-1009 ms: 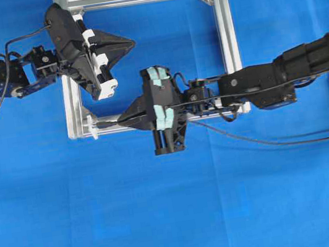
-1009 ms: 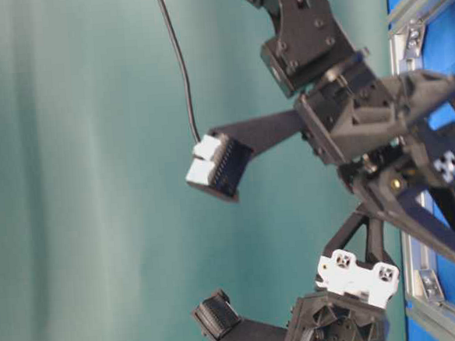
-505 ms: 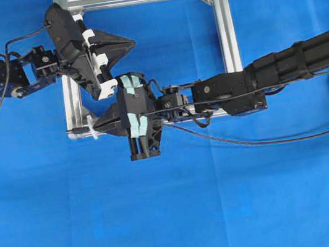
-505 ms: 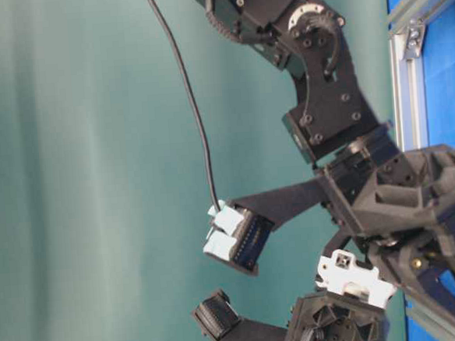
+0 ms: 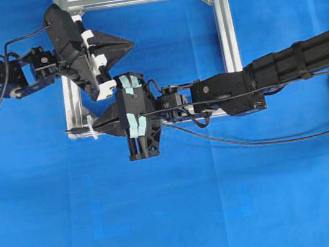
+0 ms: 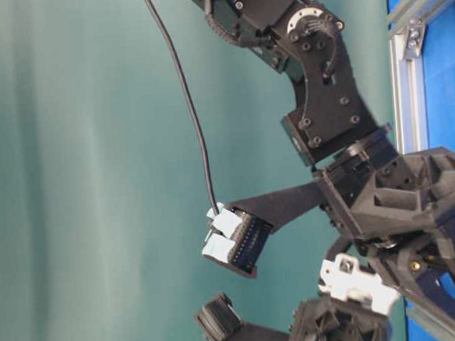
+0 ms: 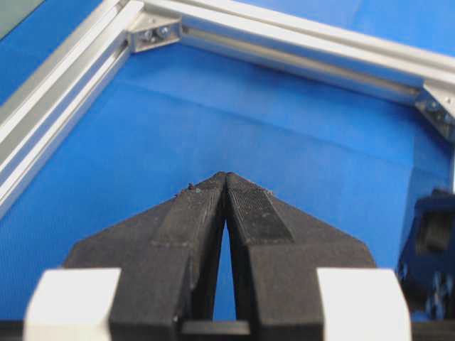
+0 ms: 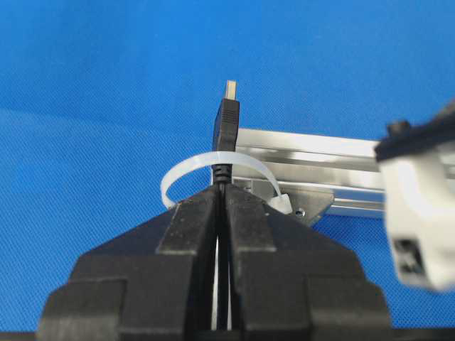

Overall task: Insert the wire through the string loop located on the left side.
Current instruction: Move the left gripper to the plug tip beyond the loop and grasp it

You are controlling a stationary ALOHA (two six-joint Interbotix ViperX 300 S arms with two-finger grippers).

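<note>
1. The right tool [image 8: 222, 195] is clamped tight on the wire [image 8: 226, 131], its two black fingers [image 8: 193, 227] pressed together with the cable pinched between them just behind the plug.
2. From the right wrist view, the plug sticks straight out past the fingertips, and its metallic tip sits beyond the far side of the string loop [image 8: 186, 170].
3. The white loop arches across the plug's black body, so the plug reads as passing through the loop, with the loop lying just in front of the fingertips.
4. The loop hangs at the corner of the silver frame [image 8: 313, 160], beside a corner bracket [image 8: 306, 199].
5. In the overhead view, the right tool [image 5: 96, 127] reaches across the middle to the frame's lower left corner, and the plug end pokes out just left of the frame [image 5: 227, 38] rail there.
6. Behind the right tool, the wire [image 5: 261, 142] trails away over the blue table [image 5: 198, 218] toward the right edge.
7. The left tool [image 7: 226, 177] is closed with nothing in it; its fingertips meet at a point above the blue table inside the frame.
8. Overhead, the left tool [image 5: 131, 42] points right, above and just beside the right tool, well apart from the loop.
</note>
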